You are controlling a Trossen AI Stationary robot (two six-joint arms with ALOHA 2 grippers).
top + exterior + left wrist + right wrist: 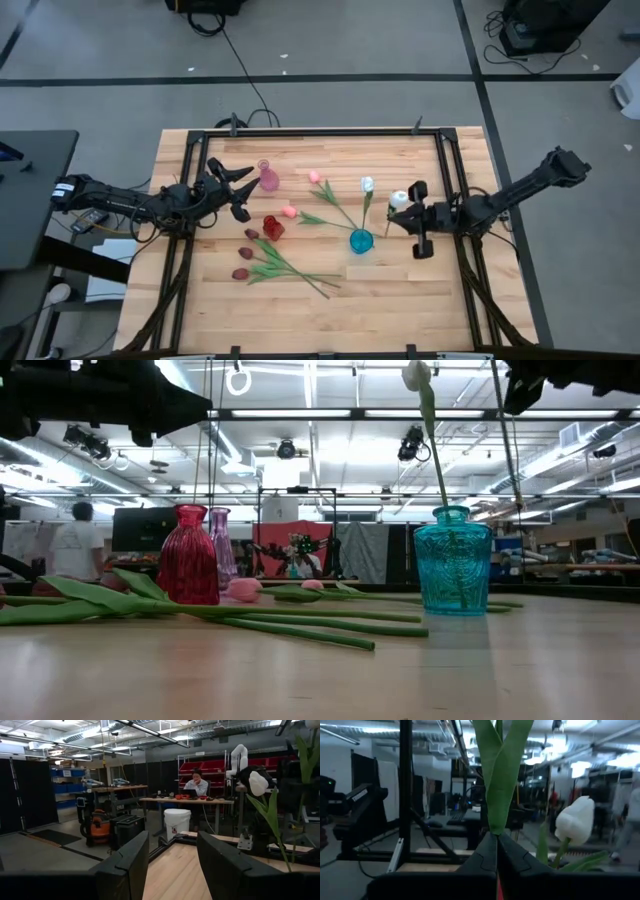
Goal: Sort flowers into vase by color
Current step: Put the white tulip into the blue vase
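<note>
My right gripper (406, 213) is shut on a white tulip (399, 199), just right of the teal vase (361, 240). A second white tulip (417, 373) stands in that vase (452, 560). My left gripper (236, 190) is open and hovers left of the pink vase (268, 178), touching nothing. A red vase (273, 227) stands near the table's middle. Two pink tulips (290, 211) lie between the vases. Three maroon tulips (244, 254) lie near the red vase, their stems pointing right. My right gripper pinches the white tulip by its stem and leaves (493, 822) between the two shut fingers. The fingers come level from the table's right and lie across the stem. The leaves rise above the fingers, and the stem (507, 440) hangs below them, lifted beside the teal vase.
A black metal frame (300, 131) runs round the wooden table's edges. Bare wood lies along the near edge (400, 310). A person (196, 781) sits at a desk far behind the table, and another stands in the room in the low view (72, 545).
</note>
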